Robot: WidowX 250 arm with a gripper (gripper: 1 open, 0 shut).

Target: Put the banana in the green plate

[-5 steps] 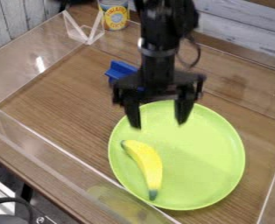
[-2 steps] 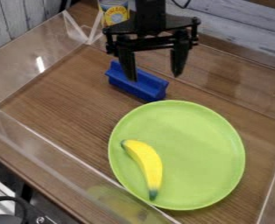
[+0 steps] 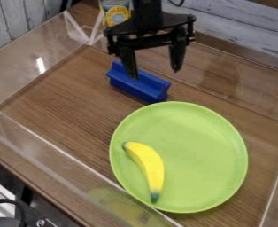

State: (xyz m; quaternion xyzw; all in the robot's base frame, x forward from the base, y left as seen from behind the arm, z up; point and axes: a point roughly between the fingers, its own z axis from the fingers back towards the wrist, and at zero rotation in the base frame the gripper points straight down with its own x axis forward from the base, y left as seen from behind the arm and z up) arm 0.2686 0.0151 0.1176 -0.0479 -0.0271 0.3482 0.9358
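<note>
A wooden table [image 3: 58,106] fills the frame. The banana [image 3: 145,167] lies in the green plate [image 3: 212,155] (lower centre), well below the gripper [image 3: 151,62], whose 2 fingers hang spread and empty at top centre.

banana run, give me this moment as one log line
banana: lying in green plate | end effector: open, empty, above blue block | task: placement looks done
</note>
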